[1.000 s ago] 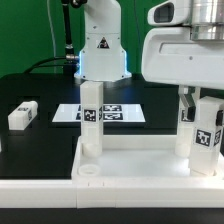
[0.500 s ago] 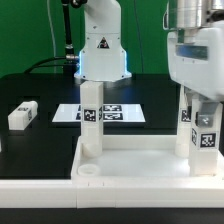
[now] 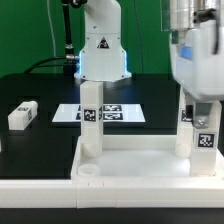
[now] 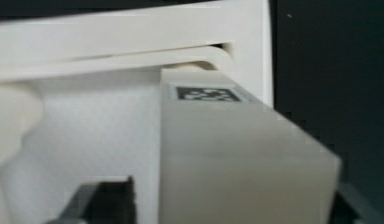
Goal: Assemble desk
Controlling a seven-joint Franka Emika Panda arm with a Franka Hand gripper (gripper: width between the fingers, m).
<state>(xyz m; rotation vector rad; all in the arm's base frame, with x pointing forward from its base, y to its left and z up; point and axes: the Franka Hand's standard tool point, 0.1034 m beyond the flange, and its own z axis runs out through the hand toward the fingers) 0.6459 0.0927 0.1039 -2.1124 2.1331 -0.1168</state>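
Observation:
The white desk top (image 3: 130, 160) lies in front with its raised rim up. One white tagged leg (image 3: 91, 125) stands upright on it at the exterior view's left and another (image 3: 185, 125) at the right. A third leg (image 3: 207, 140) stands just in front of that one, under my gripper (image 3: 203, 105), which is blurred by motion. In the wrist view this leg (image 4: 215, 150) fills the space at my gripper (image 4: 215, 205). One dark finger (image 4: 109, 200) stands a little apart from the leg's side, so the jaws look open. The other finger shows partly at the leg's right side.
A loose white leg (image 3: 22, 114) lies on the black table at the exterior view's left. The marker board (image 3: 112, 114) lies behind the desk top, in front of the arm's base (image 3: 100, 55). A round hole (image 3: 88, 172) shows in the desk top's near left corner.
My hand has turned above the front right leg and is now blurred. That leg's tag went from tilted to square as the leg kept turning.

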